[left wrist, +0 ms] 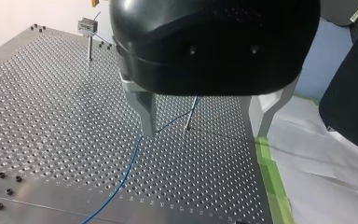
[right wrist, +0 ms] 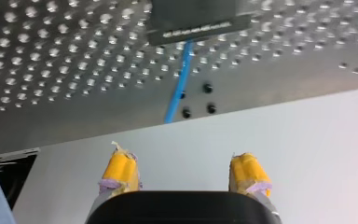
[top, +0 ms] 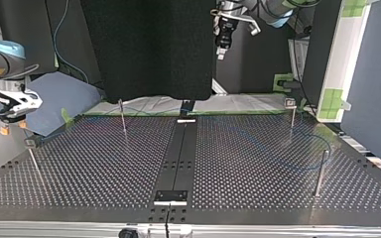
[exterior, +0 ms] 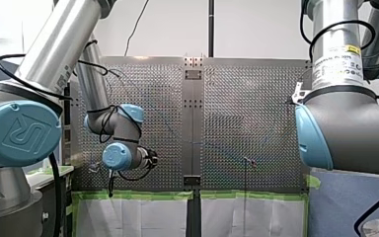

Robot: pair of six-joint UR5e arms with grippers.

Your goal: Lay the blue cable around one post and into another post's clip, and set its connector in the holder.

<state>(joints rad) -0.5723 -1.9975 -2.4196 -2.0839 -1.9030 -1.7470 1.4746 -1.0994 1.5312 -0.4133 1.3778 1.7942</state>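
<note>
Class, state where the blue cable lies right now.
On the perforated table: in the left wrist view the blue cable runs beneath my left pincer, toward a thin post.

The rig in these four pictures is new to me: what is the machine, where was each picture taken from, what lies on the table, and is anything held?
Two robot arms work at a perforated table. The front view looks from behind them; the top view faces them, so sides swap; each wrist view looks along one gripper. On the table stand thin posts and lies a blue cable. My left gripper and my right gripper, with yellow pads, are both open and hold nothing.
</note>
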